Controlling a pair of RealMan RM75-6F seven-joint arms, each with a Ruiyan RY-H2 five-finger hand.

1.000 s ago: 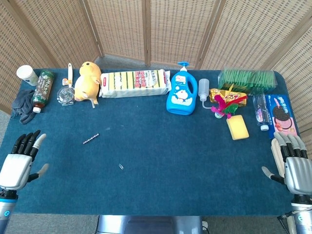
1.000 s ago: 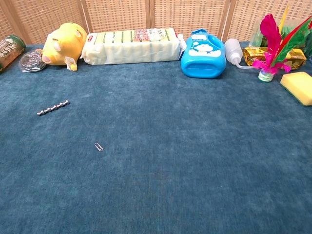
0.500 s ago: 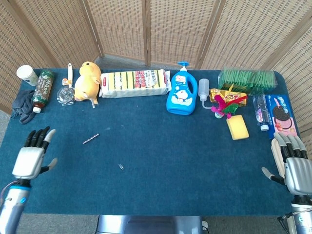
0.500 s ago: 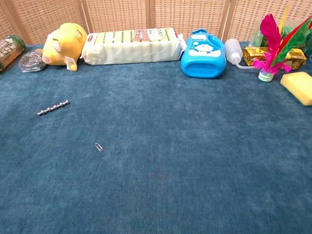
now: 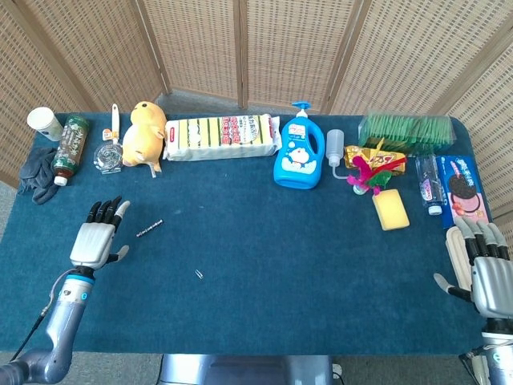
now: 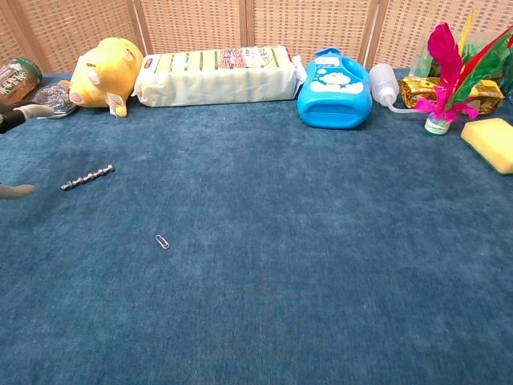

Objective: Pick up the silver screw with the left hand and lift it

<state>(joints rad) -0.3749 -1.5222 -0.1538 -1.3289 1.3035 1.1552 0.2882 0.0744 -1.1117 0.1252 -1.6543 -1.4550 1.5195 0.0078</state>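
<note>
The silver screw (image 5: 149,228) lies flat on the blue desk (image 5: 264,281) toward its left edge, slanted, with nothing touching it. The left robot hand (image 5: 98,237) hovers just beside it on the side nearer the desk's left edge, fingers spread apart and pointing toward the back edge, holding nothing. In the chest view only a couple of its fingertips (image 6: 16,190) poke in at the left border, near the screw (image 6: 87,177). A small paper clip (image 5: 199,274) sits on the cloth closer to the front edge. The right robot hand (image 5: 486,269) hovers at the desk's front right corner, fingers extended and apart, empty. Along the back edge stand a yellow plush toy (image 5: 144,132), a pack of sponges (image 5: 222,136) and a blue bottle (image 5: 298,159).
</note>
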